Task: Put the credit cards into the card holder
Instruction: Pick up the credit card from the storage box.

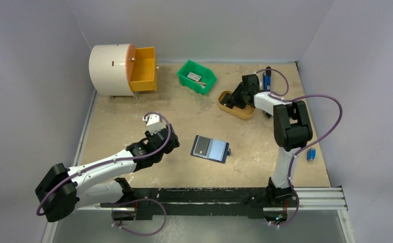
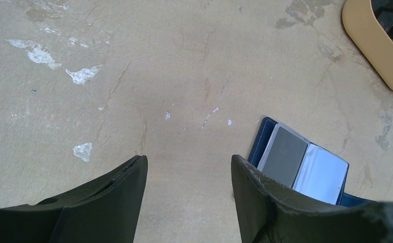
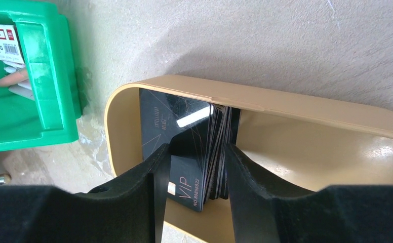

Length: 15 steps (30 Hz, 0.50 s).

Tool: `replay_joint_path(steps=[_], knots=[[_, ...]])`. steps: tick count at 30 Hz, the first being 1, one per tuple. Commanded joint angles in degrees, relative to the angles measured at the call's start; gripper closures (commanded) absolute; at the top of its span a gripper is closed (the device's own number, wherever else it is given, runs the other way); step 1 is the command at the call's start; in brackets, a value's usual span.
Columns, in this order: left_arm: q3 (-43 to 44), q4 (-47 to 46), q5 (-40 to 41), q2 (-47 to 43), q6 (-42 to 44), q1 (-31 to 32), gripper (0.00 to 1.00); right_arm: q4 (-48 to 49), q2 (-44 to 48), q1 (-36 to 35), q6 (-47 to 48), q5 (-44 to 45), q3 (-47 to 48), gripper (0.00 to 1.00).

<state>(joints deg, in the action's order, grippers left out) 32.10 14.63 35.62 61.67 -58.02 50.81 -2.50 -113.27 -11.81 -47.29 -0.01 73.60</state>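
Top external view shows the card holder [image 1: 210, 148] lying open and flat on the surface [image 1: 133, 109], roughly between the two arms. The left gripper [image 1: 165, 140] hovers just to its left, and the right gripper [image 1: 233, 98] is dipped into a tan tray [image 1: 242, 113] toward the back, just right of centre. Left wrist view shows that gripper with its fingers apart and only bare surface between them. The holder lies beside the right finger, one sleeve showing a dark grey panel (a card already stowed) and the other looking pale and unfilled. Right wrist view shows the fingers straddling a stack of black credit cards [image 3: 184, 121] standing on edge in the tray. They sit close on both sides, but I cannot tell whether they actually press the stack. As I judge it, the task is partly done: one card is already in the holder and the stack remains in the tray, with picking, carrying and sliding a card into the other sleeve left to do.
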Motion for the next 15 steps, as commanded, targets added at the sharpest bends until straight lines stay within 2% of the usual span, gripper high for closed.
replay_joint_path(steps=[1, 15], knots=[[1.18, -1.72, 0.65, 0.13, -1.09, 0.19, 0.39, -2.01, 1.03, 0.77, 1.17, 1.07, -2.11, 0.56], [1.40, -2.10, 0.05, 1.30, -1.22, 0.21, 0.40, 0.48, 3.79, 1.62, 1.16, 0.45, -5.46, 0.67]])
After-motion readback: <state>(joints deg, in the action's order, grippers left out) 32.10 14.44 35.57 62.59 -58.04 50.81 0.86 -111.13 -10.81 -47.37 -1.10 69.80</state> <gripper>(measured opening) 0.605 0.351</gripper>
